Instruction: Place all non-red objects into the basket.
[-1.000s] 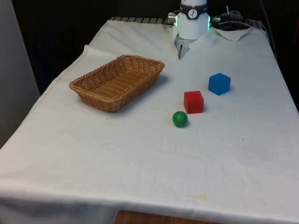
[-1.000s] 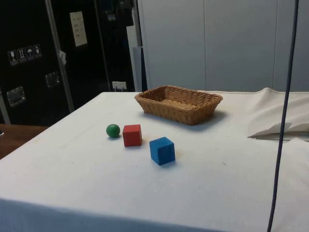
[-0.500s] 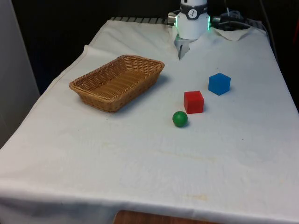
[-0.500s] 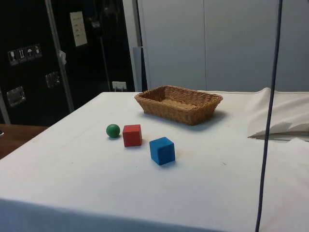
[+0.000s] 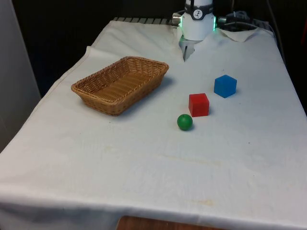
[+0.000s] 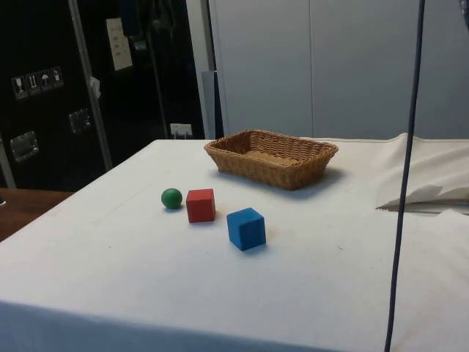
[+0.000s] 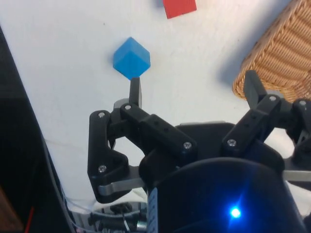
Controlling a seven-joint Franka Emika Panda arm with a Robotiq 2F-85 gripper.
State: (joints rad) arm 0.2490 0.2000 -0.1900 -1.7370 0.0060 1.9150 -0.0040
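Observation:
A wicker basket with nothing in it stands on the white cloth toward the front view's left. A blue cube, a red cube and a green ball lie in a loose row to the basket's right. My gripper hangs high above the table, open, nothing between its fingers; the blue cube lies far below, near one fingertip, the basket's corner near the other.
The arm's white base stands at the table's far end. A thin dark cable hangs down in the side view. A fold of cloth bunches near the base.
The hanging cable in the side view has shifted a little to the left. The basket, cubes and ball have not moved.

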